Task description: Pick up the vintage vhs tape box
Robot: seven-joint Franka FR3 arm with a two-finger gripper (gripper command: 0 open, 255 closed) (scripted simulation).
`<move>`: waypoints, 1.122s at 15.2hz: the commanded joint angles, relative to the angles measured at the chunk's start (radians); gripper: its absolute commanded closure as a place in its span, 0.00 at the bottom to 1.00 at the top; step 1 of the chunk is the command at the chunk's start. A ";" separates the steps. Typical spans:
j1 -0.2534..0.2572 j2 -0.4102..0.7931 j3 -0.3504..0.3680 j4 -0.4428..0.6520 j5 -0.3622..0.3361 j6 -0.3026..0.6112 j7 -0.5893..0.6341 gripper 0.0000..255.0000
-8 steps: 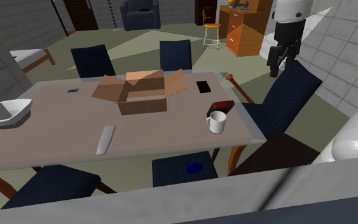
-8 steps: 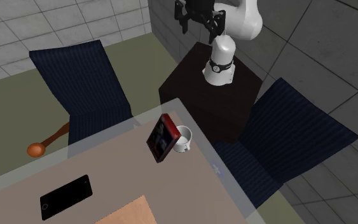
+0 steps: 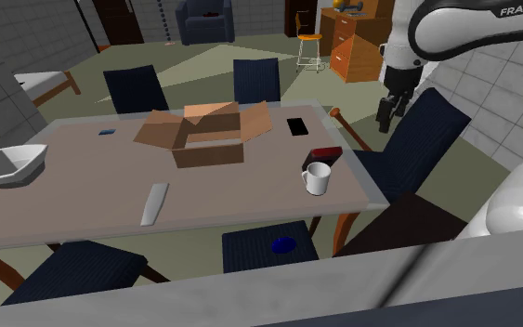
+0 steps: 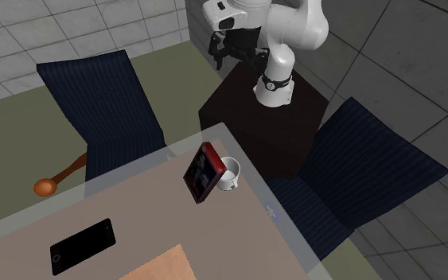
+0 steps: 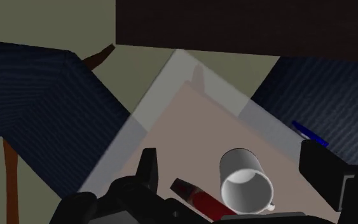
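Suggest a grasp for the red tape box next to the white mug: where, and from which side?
Probably from straight above: the tape box stands on edge, narrow red side up, near a corner of the table. Close across its shorter width onto the broad faces, offset away from the mug, which stands close beside one broad face.

Open air lies between the gripper (image 3: 386, 111) and the table's (image 4: 142, 211) corner, above the VHS tape box (image 4: 202, 173). The white mug (image 4: 228, 173) sits just beside the tape box on the side toward the stand (image 4: 246, 135), crowding that flank. The tape box's other flank faces bare tabletop as far as the black phone (image 4: 83, 246). A dark blue chair (image 4: 103, 103) flanks one edge of the corner, a second blue chair (image 4: 365, 171) the other. The open cardboard box (image 3: 208, 135) stands well apart.
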 commanded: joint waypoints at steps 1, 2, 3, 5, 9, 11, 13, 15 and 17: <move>0.008 0.006 -0.001 -0.065 -0.037 0.128 -0.025 0.00; 0.010 0.017 -0.003 -0.092 -0.056 0.189 -0.036 0.00; 0.010 0.031 -0.005 -0.118 -0.077 0.252 -0.045 0.00; 0.007 0.069 -0.010 -0.162 -0.123 0.380 -0.060 0.00; -0.020 0.188 -0.011 -0.221 -0.237 0.652 -0.068 0.00; -0.051 0.267 -0.001 -0.232 -0.314 0.792 -0.052 0.00; -0.101 0.359 0.023 -0.228 -0.418 0.929 -0.012 0.00; -0.182 0.459 0.071 -0.204 -0.569 1.056 0.072 0.00; -0.201 0.478 0.084 -0.202 -0.602 1.076 0.100 0.00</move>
